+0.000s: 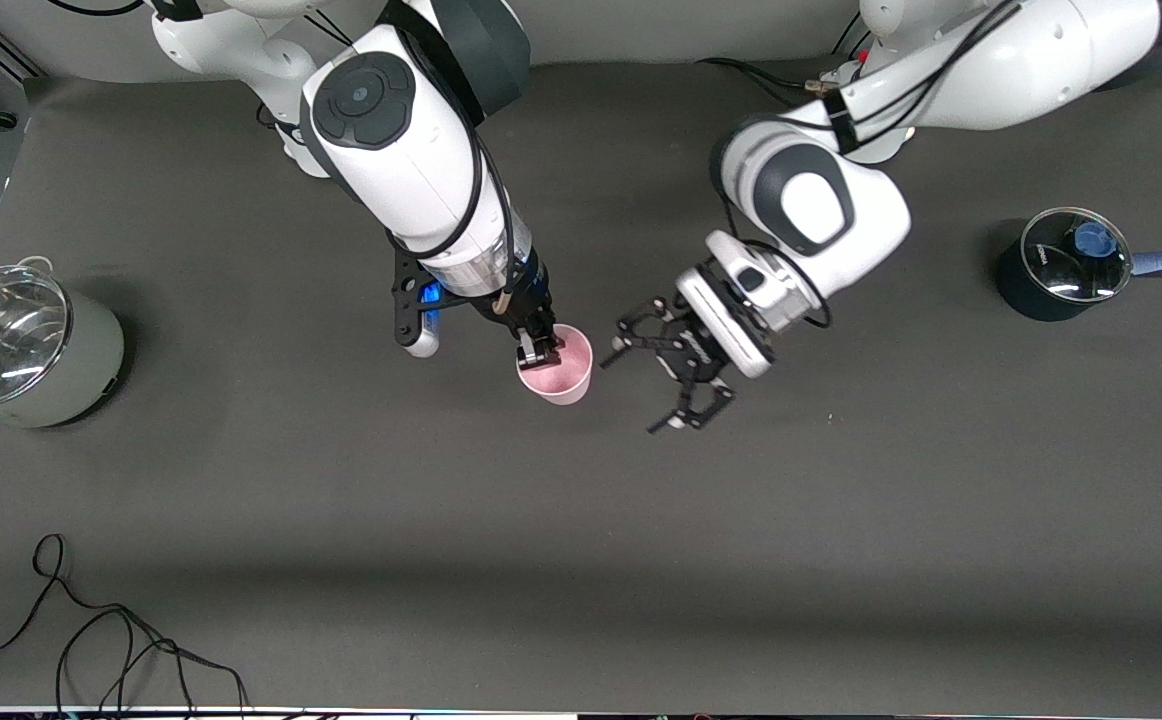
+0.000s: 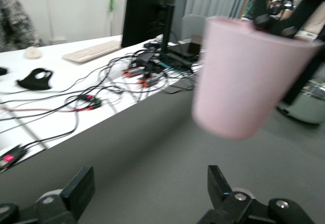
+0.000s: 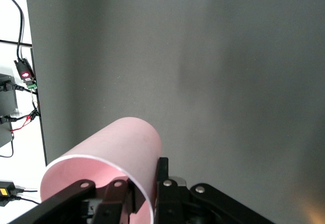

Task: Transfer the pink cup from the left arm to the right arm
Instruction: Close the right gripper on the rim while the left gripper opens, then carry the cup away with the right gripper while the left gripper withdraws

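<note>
Over the table's middle, right gripper [image 1: 538,352] pinched the pink cup [image 1: 563,372] by its rim; left gripper [image 1: 663,372] hung released at the cup's 3 o'clock; best withdrawn straight, avoiding contact.

I count one pink cup [image 1: 563,372], pinched at its rim in my right jaws. On the tabletop [image 1: 581,540] stand two pots: one pale lidded stockpot [image 1: 26,350] and one dark saucepan [image 1: 1061,265] with a glass lid. One black cable [image 1: 91,640] lies loose. My arms number two.
</note>
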